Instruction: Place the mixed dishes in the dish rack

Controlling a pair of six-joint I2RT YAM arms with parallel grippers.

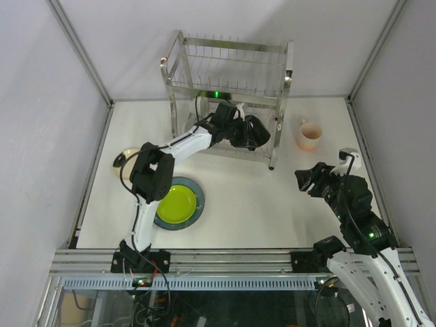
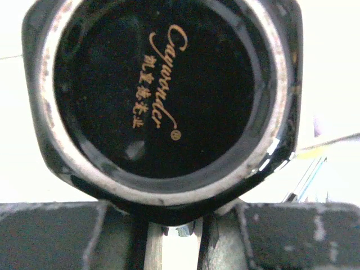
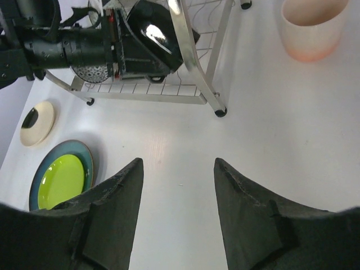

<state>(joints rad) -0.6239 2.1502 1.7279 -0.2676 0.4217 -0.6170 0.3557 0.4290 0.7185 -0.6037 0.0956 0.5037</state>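
OK, L hand (image 1: 240, 131) reaches into the lower tier of the dish rack (image 1: 289, 71), which sits at the far edge of the bench (image 1: 259, 204), about mid-width. It's clamped on the black bowl (image 1: 255, 133), held on its side. L wrist cam shows only the bowl's glossy black underside w/ foot ring and gold script, fingers (image 2: 62, 236) at the btm of frame. Bowl is toward the rack's right front post; can't tell if it touches the shelf wires.

R hand (image 3: 177, 202) hovers over bare bench near the right edge, jaws half open, holding nothing.

Pink mug (image 1: 308, 135) stands upright just right of the rack, apart from it. Lime-green plate (image 1: 178, 203) lies stacked on the blue-grey plate (image 1: 198, 197) toward the near-left corner. Cream plate (image 1: 126, 155) lies flat by the left edge, partly hidden by the L arm.
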